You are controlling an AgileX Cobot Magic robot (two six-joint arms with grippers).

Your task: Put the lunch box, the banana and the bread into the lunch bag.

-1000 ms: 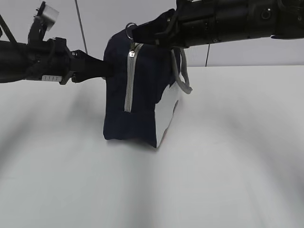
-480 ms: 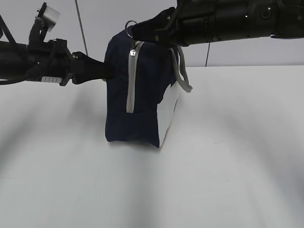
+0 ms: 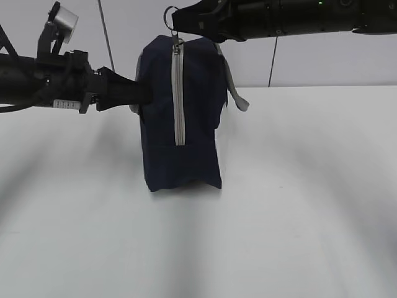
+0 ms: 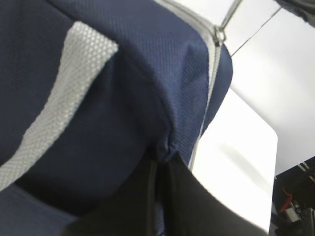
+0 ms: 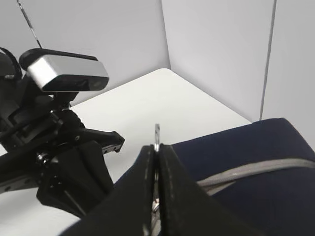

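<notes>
Plain grey walls stand behind a white desk [image 3: 298, 217], and the lunch bag [image 3: 198, 124] stands upright on its narrow end a little left of the middle of the exterior view, with its grey zipper [image 3: 178, 99] running straight down the face turned to the camera. Coming in from the left edge of that view, the left gripper [image 3: 139, 93] has its jaws closed on a pinch of navy fabric at the bag's side; the left wrist view shows the cloth gathered into a small fold just where the dark jaws meet, beside a grey webbing handle [image 4: 59, 108]. That hold most likely serves as an anchor, so the bag neither slides nor tips. From the upper right of the exterior view the right gripper [image 3: 177, 28] reaches to the bag's top edge, and the right wrist view shows its jaws shut on the metal ring pull [image 5: 156, 135] of the zipper. With one end pinned and the pull held at the top, the pair seem set to draw the zipper along its track. The zipper looks closed along the length that shows. Lunch box, banana and bread appear in no view, so whether they are already inside cannot be told.
</notes>
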